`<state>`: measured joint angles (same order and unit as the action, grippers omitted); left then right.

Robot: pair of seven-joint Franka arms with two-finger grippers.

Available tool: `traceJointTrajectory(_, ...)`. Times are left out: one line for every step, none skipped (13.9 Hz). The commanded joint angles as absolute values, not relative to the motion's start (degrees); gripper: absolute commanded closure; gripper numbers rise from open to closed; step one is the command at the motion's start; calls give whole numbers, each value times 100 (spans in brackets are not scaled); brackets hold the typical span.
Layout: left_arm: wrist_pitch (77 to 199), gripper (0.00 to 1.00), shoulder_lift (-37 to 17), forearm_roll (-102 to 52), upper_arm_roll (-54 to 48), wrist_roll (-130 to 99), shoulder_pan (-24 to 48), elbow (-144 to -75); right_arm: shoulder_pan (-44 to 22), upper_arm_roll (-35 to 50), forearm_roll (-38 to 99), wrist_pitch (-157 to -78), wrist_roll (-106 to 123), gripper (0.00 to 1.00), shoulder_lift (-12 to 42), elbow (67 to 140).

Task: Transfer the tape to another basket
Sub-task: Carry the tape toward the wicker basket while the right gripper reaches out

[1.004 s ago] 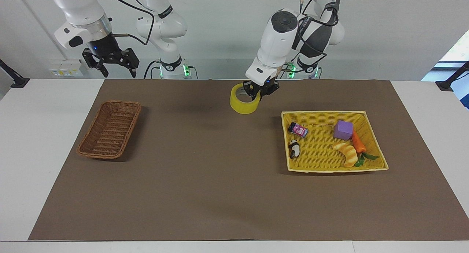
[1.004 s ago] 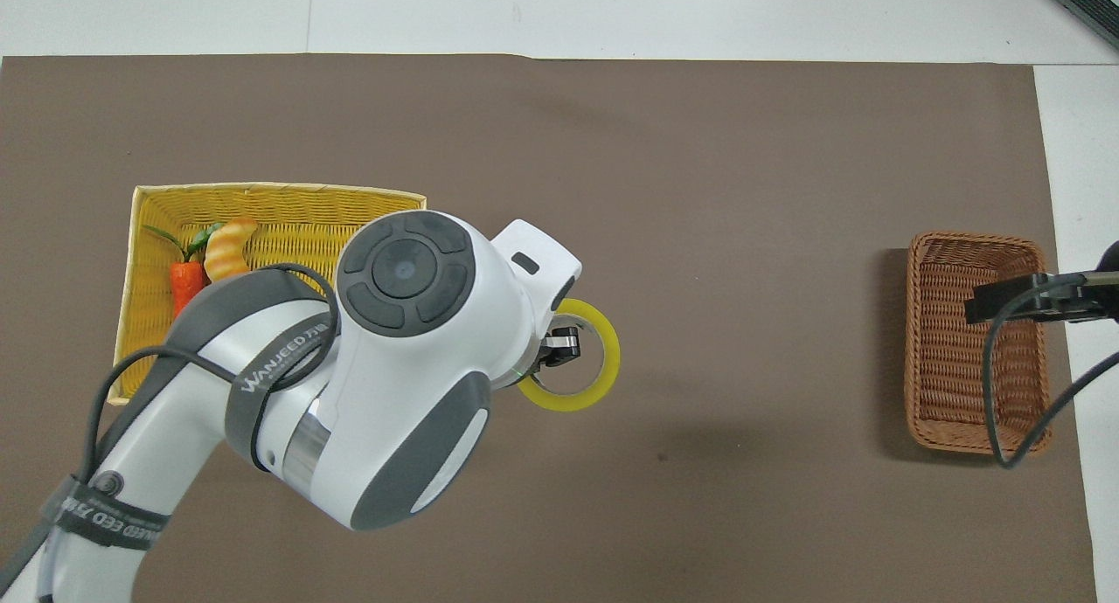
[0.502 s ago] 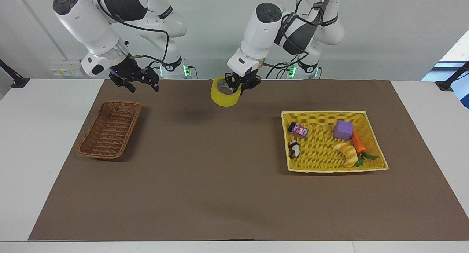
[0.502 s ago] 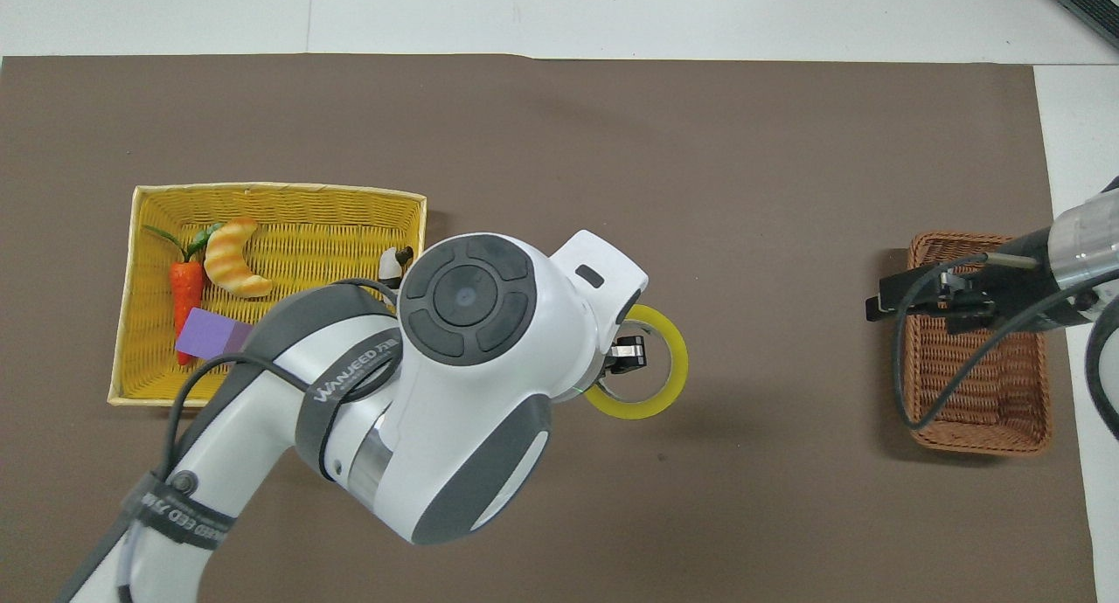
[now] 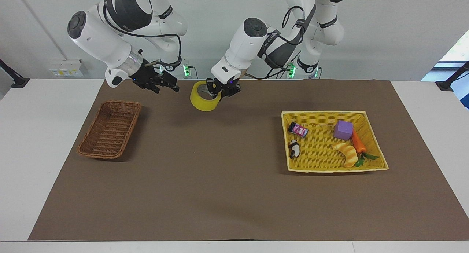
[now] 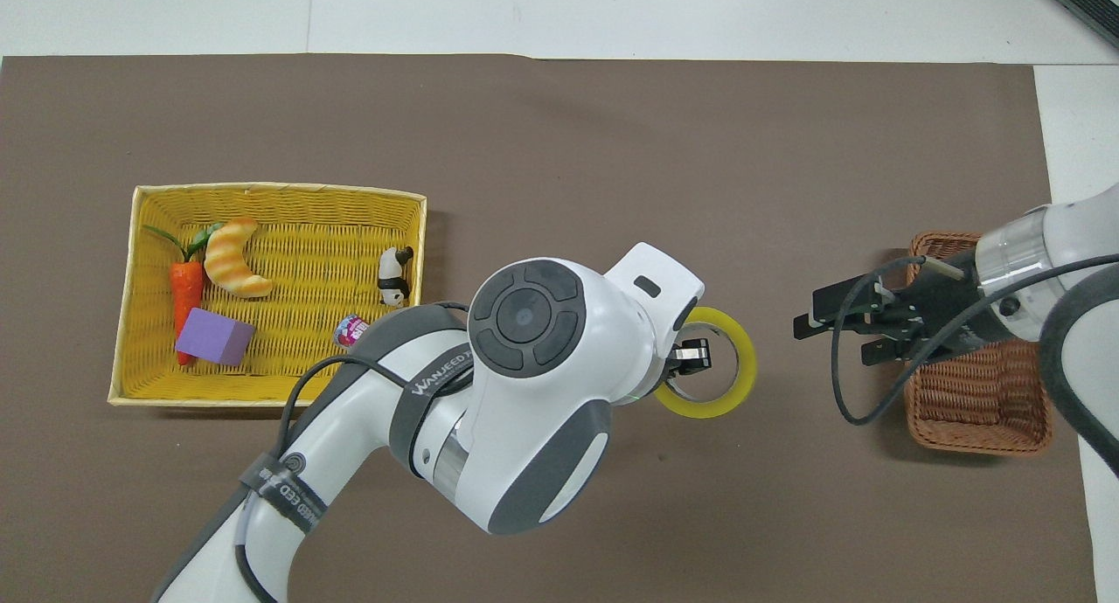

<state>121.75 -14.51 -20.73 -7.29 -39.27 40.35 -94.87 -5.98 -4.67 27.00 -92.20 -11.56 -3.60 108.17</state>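
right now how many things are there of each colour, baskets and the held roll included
yellow: 3 – tape in the left claw, big basket, croissant toy
brown: 1 – wicker basket
purple: 1 – block
orange: 1 – carrot
pink: 1 – small jar
black and white: 1 – panda
total: 8

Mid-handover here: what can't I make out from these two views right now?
- Left gripper on the tape: the overhead view hides most of it under the arm's wrist.
- Small pink item in the yellow basket: overhead, the left arm cuts it off; its label is too small to read.
- Brown basket: overhead, the right gripper and its arm cover part of it.
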Motion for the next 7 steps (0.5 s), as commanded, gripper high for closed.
traceJointTrajectory(12313,100,-1538,-2329,-738,-3692,4166,-9352,-536,-457,3137,-9334,-1274,0,-448,11100)
traceJointTrajectory(12366,100,-1555,-2329,-782,-3674,4175,-9352,-519,-457,3251,-9334,-1266,0,-457,11144)
traceJointTrajectory(12462,100,-1599,-2355,-791,-3674,4192,-9360,-458,-457,3417,-9343,-1231,0,-448,11223)
traceJointTrajectory(12498,100,-1661,-2364,-791,-3665,4253,-9360,-422,-457,3636,-9369,-1204,0,-448,11311)
traceJointTrajectory(12533,100,-1661,-2373,-791,-3674,4271,-9352,-422,-457,3726,-9404,-1178,0,-448,11372)
traceJointTrajectory(12542,100,-1661,-2373,-791,-3674,4271,-9352,-422,-457,3727,-9457,-1099,0,-457,11399)
traceJointTrajectory(12542,100,-1670,-2373,-791,-3674,4271,-9352,-413,-466,3727,-9448,-1003,0,-466,11426)
